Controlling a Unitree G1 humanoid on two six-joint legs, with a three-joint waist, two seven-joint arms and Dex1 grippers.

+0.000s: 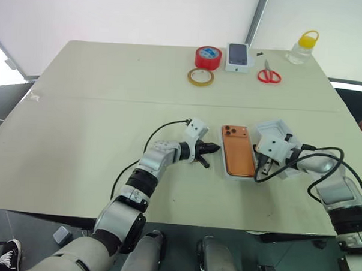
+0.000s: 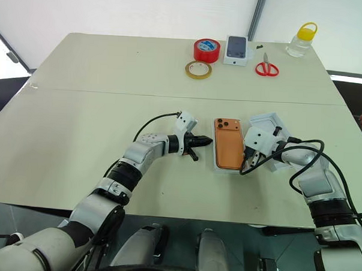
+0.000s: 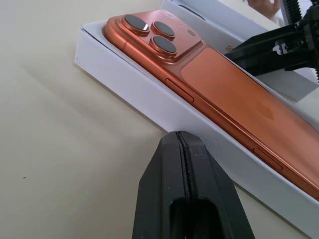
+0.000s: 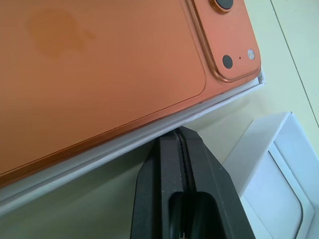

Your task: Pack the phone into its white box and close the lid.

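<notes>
The orange phone (image 1: 238, 151) lies back up in the shallow white box (image 3: 149, 94) at the table's middle, its camera lenses at the far end and its side rising above the box's wall. My left gripper (image 1: 214, 148) is shut and empty, its tip close to the box's left wall (image 3: 179, 134). On the other side, my right gripper (image 1: 265, 170) is also shut and empty, its tip close to the box's right wall (image 4: 178, 130). The lid (image 1: 277, 126) lies open side up just right of the box, behind the right gripper, with a flat white insert inside.
Along the table's far edge stand a red tape roll (image 1: 208, 57), a yellowish tape ring (image 1: 200, 77), a small white box with a purple phone picture (image 1: 238, 57), red scissors (image 1: 268, 73) and a yellow-capped bottle (image 1: 302, 48). Black cables trail from both wrists.
</notes>
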